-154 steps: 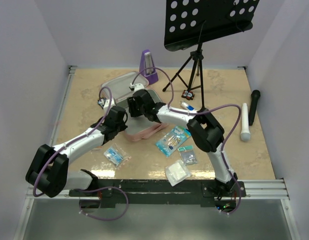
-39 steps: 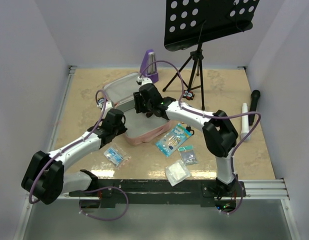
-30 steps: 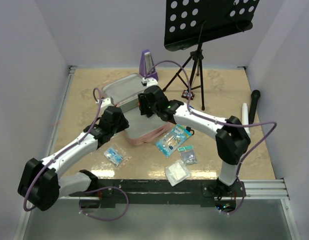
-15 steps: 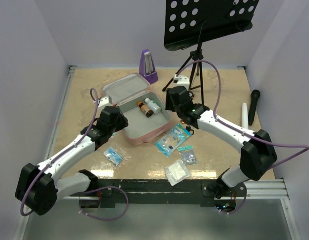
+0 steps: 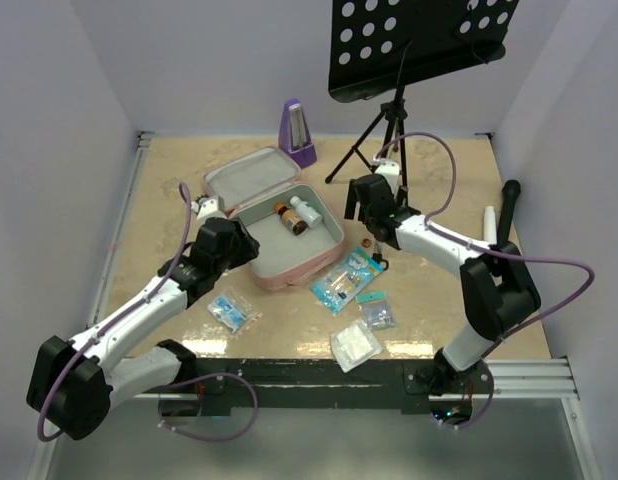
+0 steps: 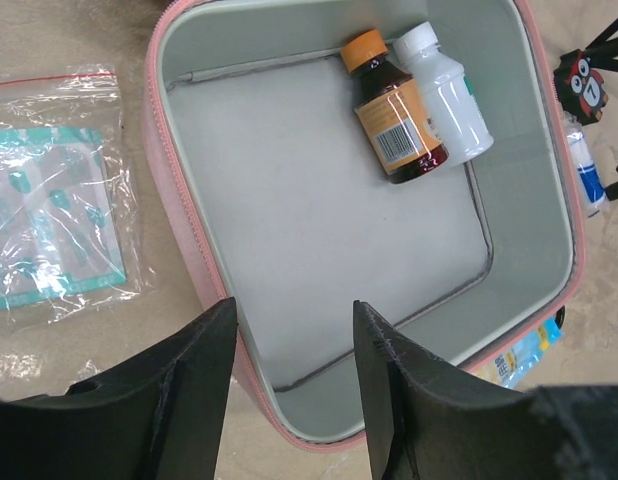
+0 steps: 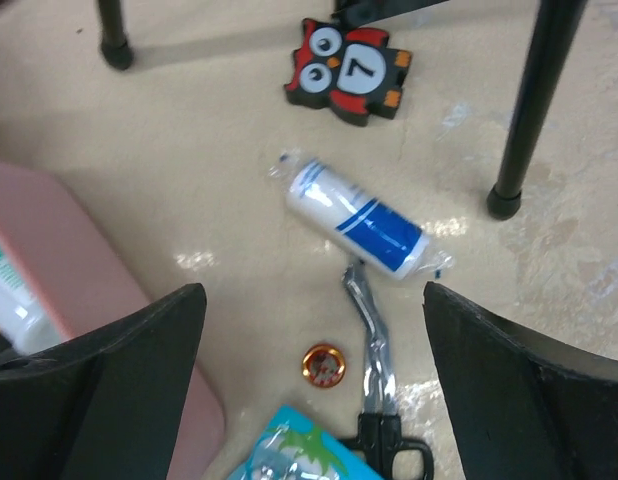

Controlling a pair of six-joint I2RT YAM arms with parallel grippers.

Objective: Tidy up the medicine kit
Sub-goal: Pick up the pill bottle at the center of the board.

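The medicine kit (image 5: 301, 264) lay open on the counter (image 5: 169, 190), a brown bottle (image 6: 394, 125) inside. The left tool (image 6: 292, 312) hung over its pink rim, fingers apart, holding nothing. The right tool (image 7: 311, 298) gaped empty just beside the kit, above a tube (image 7: 359, 228).

Legible: numeral "7" on belly of owl token (image 7: 349, 72), lying ahead of right gripper (image 7: 311, 300), slightly right of ctr. Amber bottle (image 6: 391, 112), ahead & right of left gripper (image 6: 289, 315): label w/ barcode, print too small to read. White bottle (image 6: 447, 90) touching it: green print, illegible.
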